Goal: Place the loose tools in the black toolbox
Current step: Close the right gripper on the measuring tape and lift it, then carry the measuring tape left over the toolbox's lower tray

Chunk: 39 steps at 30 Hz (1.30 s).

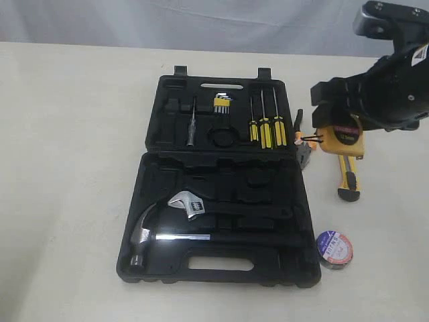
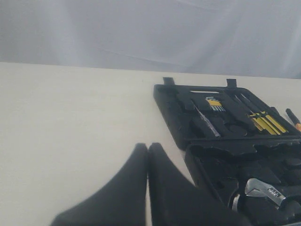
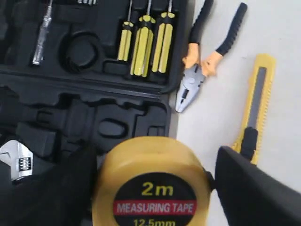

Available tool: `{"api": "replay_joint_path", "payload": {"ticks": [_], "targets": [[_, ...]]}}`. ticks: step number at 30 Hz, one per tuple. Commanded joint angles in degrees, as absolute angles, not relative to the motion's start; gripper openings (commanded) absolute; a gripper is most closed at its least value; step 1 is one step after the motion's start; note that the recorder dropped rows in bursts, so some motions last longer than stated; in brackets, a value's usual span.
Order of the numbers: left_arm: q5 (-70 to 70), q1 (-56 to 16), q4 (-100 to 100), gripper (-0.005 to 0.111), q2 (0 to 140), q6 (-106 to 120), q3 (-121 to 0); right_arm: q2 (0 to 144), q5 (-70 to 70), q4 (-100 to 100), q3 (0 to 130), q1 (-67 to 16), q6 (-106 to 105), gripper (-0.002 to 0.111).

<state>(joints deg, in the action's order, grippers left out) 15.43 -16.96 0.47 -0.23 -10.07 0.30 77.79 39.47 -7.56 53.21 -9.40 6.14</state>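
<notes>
The black toolbox (image 1: 153, 137) (image 2: 171, 101) (image 3: 117, 126) lies open in the middle of the table. My right gripper (image 1: 340, 131) (image 3: 155, 186) is shut on the yellow "2m" tape measure (image 1: 344, 139) (image 3: 150, 160), holding it just past the case's right edge. Under and beside it on the table lie the orange-and-black pliers (image 1: 303, 145) (image 3: 196, 70) and the yellow utility knife (image 1: 348, 180) (image 3: 258, 96). The black tape roll (image 1: 334, 249) sits by the case's front right corner. My left gripper (image 2: 148, 148) is shut and empty, left of the case, and does not show in the exterior view.
In the case's near half lie a steel hammer (image 1: 144, 235) and an adjustable wrench (image 1: 191, 203). The lid holds three yellow-handled screwdrivers (image 1: 266, 131), hex keys (image 1: 222, 105) and a thin tester (image 1: 192, 124). A grey backdrop stands behind the table.
</notes>
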Motion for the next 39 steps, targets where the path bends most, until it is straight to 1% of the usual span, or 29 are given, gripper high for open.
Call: {"api": "replay_joint_path", "payload": {"ticks": [1, 7, 17, 23, 39], "targets": [[15.6, -17.2, 0.0, 0.0, 0.0, -10.0, 0.0, 77.7, 38.4, -8.9, 54.6, -11.2, 3.7, 0.0], [15.6, -17.2, 0.0, 0.0, 0.0, -10.0, 0.0, 80.2, 34.9, -8.9, 54.5, -13.7, 3.5, 0.0], [15.6, -17.2, 0.0, 0.0, 0.0, -10.0, 0.0, 86.6, 31.0, -7.0, 54.5, -13.7, 3.4, 0.0], [15.6, -17.2, 0.0, 0.0, 0.0, -10.0, 0.0, 86.9, 29.3, -7.0, 54.5, -13.7, 3.0, 0.0], [15.6, -17.2, 0.0, 0.0, 0.0, -10.0, 0.0, 86.9, 30.4, -7.0, 54.5, -13.7, 3.0, 0.0]]}}
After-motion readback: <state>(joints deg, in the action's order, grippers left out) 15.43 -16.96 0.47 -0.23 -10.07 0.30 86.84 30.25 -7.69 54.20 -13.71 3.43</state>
